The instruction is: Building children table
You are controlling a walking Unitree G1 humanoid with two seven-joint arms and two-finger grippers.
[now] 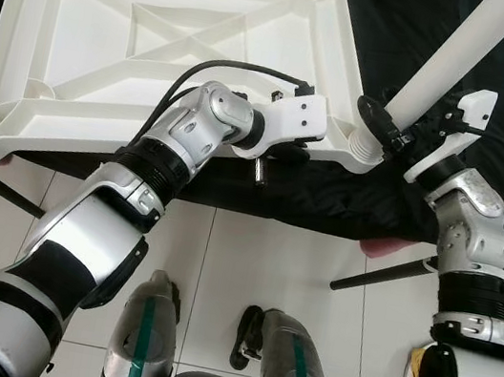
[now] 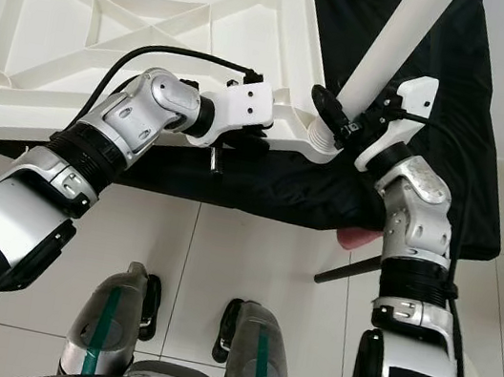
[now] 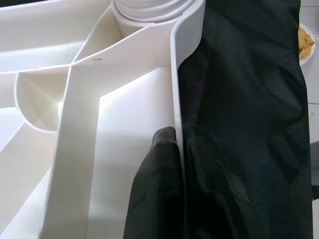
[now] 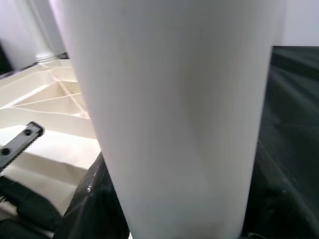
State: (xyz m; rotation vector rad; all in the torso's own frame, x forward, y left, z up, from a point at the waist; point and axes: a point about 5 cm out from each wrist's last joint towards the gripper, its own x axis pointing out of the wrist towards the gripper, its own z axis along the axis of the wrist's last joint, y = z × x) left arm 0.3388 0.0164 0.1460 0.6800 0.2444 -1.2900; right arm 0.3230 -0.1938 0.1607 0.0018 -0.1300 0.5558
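Partly cut off at the frame's top, the white leg (image 1: 453,58) is clamped in the right gripper (image 1: 399,131) (upper right); the left gripper (image 1: 289,151) pinches the tabletop (image 1: 172,30) rim at centre.

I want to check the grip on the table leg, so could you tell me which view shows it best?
The left eye view: the leg is seen lengthwise in the right gripper. The right eye view matches it; the right wrist view gives a blurred close-up.
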